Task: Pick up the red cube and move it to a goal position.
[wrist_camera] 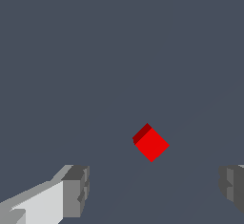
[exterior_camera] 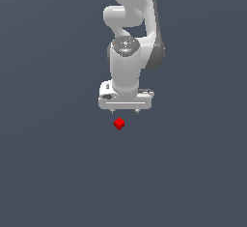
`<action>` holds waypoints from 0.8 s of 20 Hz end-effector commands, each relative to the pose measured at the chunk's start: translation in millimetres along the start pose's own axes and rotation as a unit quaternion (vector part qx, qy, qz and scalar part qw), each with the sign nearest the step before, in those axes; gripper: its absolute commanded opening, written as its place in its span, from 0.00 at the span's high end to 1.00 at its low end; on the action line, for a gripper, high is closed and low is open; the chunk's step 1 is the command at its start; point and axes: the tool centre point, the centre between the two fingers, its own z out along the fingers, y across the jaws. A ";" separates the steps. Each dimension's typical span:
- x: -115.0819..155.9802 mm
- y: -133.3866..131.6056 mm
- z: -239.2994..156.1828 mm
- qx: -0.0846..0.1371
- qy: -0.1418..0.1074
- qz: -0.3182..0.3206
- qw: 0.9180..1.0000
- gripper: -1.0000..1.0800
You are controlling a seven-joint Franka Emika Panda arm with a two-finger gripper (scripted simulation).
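From the exterior view you see the white arm pointing down, its end effector released, the two short fingertips apart and holding nothing, with the red cube just below them and clear of both. Your wrist view adds what that one hides: the cube sits turned corner-on, lying between the grey fingers but not touching either

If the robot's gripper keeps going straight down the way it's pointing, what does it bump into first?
Probably the red cube. The gripper points downward with its fingers spread wide, and the cube sits just beyond them in the wrist view, apart from both. Depth is unclear, so the fingers might pass beside it and reach the grey floor.
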 end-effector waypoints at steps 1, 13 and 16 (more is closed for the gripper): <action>0.0 0.0 0.0 0.000 0.000 0.000 1.000 0.04; -4.4 2.1 18.5 0.000 0.000 -0.048 0.999 0.04; -6.8 3.5 29.0 0.000 0.000 -0.075 0.997 0.04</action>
